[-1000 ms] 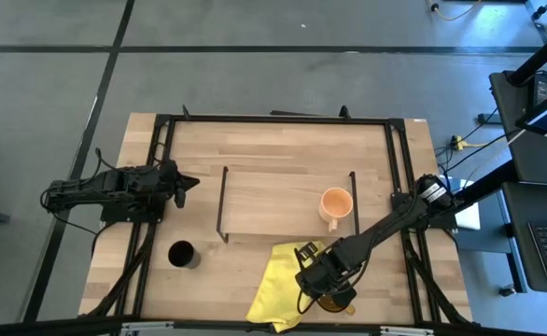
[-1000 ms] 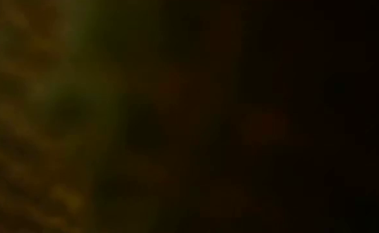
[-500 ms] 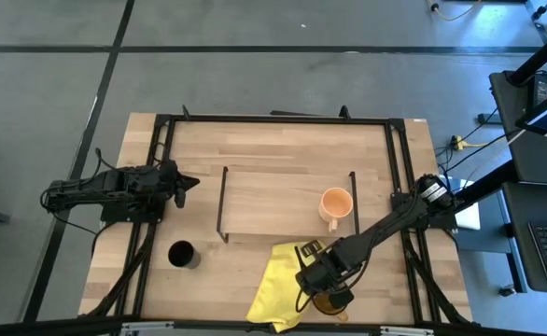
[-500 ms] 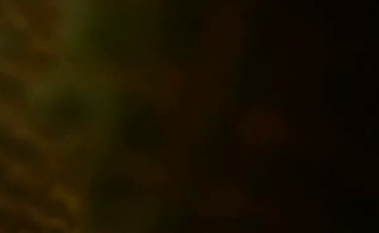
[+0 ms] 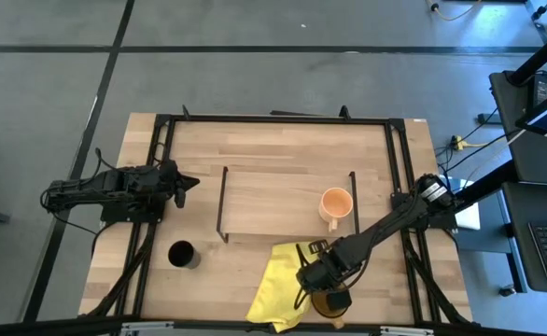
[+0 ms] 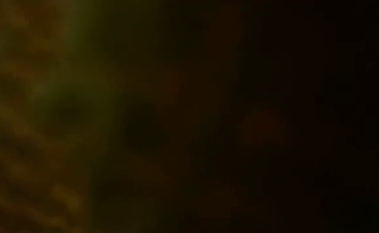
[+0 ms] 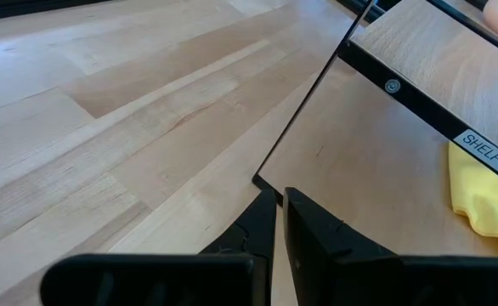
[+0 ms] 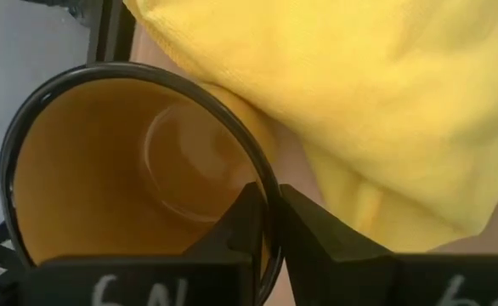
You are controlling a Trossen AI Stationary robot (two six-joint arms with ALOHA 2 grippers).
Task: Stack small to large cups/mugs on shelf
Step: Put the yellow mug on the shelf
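Observation:
The amber translucent mug (image 5: 332, 302) is near the table's near edge, right beside a yellow cloth (image 5: 275, 285). My right gripper (image 5: 322, 291) is above it and shut on its rim. The peach-orange mug (image 5: 335, 205) stands upright on the right end of the shelf (image 5: 273, 201). The small black cup (image 5: 182, 254) stands on the table in front of the shelf's left end. My left gripper (image 5: 188, 184) is shut and empty, left of the shelf; it also shows in the left wrist view (image 7: 280, 197). The low view shows only a dark blur. My right gripper (image 8: 271, 200) pinches the amber mug's dark rim (image 8: 268, 174) on the side next to the yellow cloth. One finger (image 8: 245, 223) is inside the mug and one (image 8: 307, 229) is outside. The fingers come from above, pointing down. The mug's mouth faces up; whether its base is on the table does not show.
The yellow cloth (image 8: 376, 93) lies crumpled against the amber mug, partly in front of the shelf's right end. The shelf's black end frames (image 5: 223, 201) stand up at each end. A black rail frame (image 5: 152, 233) runs along the table's sides.
My right gripper has shifted a little toward the table's near edge over the amber mug. The mug has turned with the gripper, its handle swinging toward the near edge; the cloth and the other cups stay where they were.

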